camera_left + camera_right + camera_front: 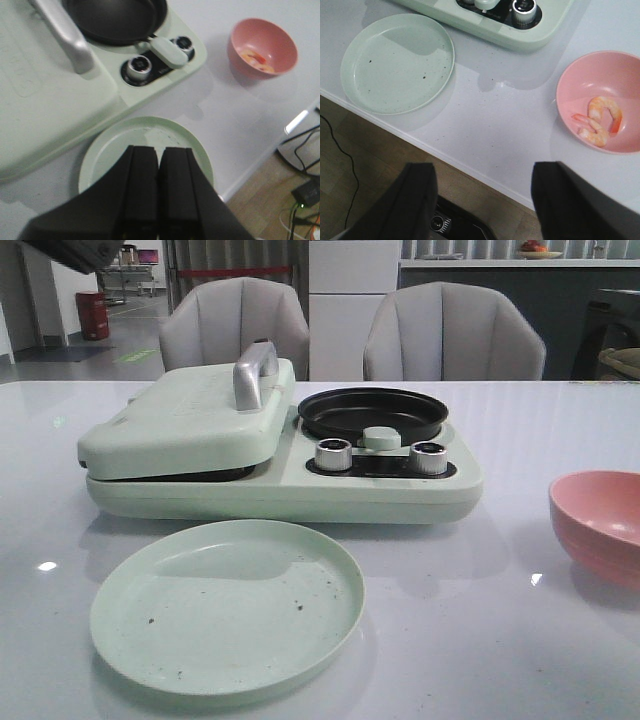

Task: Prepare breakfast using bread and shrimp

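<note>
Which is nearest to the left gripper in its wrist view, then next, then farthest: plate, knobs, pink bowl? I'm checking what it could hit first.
1. Plate: directly under the shut left gripper, its fingers overlapping it in the picture.
2. Knobs: beyond the plate, on the cooker's front panel beside the black pan.
3. Pink bowl: farthest, off by the table's edge, shrimp inside.

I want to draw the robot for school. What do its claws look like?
Both are plain black with a dull, smooth finish. The left claw has two thick, blocky fingers with flat faces and squared edges, widening into a dark body behind them. The right claw has two broad black fingers with rounded corners. No stickers, writing, cables or sleeves show on either. The arms themselves are out of view.
</note>
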`<state>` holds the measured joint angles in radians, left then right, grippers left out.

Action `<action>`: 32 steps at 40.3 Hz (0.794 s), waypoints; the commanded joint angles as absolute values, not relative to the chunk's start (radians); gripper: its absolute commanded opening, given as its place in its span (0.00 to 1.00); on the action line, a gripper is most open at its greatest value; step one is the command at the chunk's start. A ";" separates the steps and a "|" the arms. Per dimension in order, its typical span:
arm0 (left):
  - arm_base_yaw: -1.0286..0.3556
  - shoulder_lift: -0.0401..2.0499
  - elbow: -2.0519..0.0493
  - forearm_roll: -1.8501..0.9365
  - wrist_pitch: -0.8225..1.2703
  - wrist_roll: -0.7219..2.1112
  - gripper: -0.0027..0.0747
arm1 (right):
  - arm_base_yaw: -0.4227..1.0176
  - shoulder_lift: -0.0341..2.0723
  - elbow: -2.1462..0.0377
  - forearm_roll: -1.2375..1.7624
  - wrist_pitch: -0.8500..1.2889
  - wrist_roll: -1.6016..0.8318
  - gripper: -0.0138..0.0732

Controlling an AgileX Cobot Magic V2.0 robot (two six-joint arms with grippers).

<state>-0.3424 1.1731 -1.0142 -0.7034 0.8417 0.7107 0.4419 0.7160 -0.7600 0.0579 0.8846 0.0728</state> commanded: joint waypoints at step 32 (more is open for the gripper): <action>-0.469 0.757 -0.773 -0.231 0.703 0.229 0.16 | 0.436 0.749 -0.787 -0.017 0.816 0.073 0.75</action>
